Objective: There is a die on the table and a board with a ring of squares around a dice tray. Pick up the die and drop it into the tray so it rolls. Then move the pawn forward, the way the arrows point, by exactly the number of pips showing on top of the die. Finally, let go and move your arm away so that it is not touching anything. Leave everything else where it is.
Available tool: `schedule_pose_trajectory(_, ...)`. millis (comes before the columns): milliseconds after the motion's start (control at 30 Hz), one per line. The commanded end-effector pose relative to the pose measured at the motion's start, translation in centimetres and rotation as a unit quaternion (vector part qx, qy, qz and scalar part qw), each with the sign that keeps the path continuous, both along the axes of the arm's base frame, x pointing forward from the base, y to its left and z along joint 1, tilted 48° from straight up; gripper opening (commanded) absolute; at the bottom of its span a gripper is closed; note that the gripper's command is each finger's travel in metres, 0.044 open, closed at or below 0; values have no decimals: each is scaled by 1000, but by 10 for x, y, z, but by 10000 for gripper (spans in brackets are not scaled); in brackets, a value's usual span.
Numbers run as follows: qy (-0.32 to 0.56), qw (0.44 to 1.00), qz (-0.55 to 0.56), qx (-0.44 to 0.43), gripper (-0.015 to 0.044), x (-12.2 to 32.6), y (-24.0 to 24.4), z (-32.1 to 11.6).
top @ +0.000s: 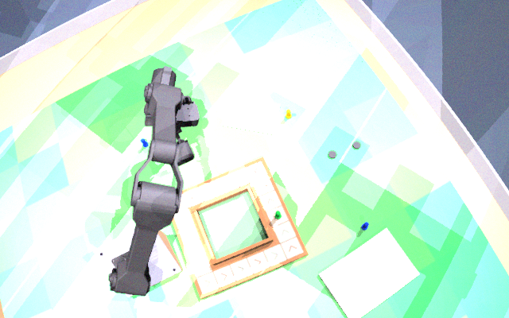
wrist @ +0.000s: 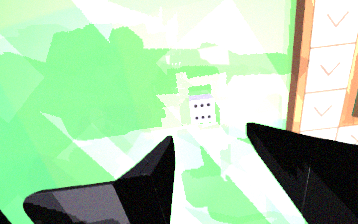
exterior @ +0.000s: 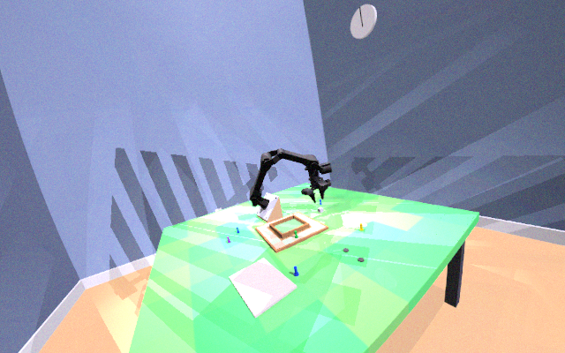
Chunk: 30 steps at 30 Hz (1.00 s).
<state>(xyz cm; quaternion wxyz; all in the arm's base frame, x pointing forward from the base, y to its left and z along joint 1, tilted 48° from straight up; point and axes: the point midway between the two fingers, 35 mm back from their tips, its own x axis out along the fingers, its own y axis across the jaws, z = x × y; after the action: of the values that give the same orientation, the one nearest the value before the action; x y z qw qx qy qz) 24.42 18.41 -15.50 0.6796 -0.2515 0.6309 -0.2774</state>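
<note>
The white die (exterior: 320, 210) (wrist: 202, 110) lies on the table beside the board (top: 207, 280) (exterior: 266, 234) (wrist: 330, 107); its face toward the wrist camera shows two rows of three pips. The arm hides it in the top view. My gripper (exterior: 318, 199) (wrist: 209, 134) is open and empty, pointing down above the table near the die, with the die ahead of the gap between the fingertips. The tray (top: 242, 251) in the board's middle is empty. The green pawn (top: 277, 215) (exterior: 296, 234) stands on the arrow squares along one side of the board.
A blue pawn (top: 144, 143) (exterior: 320, 202) stands near the gripper. A yellow pawn (top: 289, 114) (exterior: 361, 227), two grey discs (top: 332, 154) (top: 356, 145), another blue pawn (top: 365, 226) (exterior: 296, 271) and a white panel (top: 370, 274) (exterior: 262, 282) lie farther off. A wedge (exterior: 275, 211) is by the arm's base.
</note>
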Motion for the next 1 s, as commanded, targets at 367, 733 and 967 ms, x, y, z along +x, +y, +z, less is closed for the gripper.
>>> schedule_pose_trajectory(367, -9, 999, -27, -20, 275, 5, -21, -19)
schedule_pose_trajectory(733, -9, 999, -26, -20, 275, 6, -32, -30)
schedule_pose_trajectory(967, -9, 999, -27, -20, 275, 6, -40, -38)
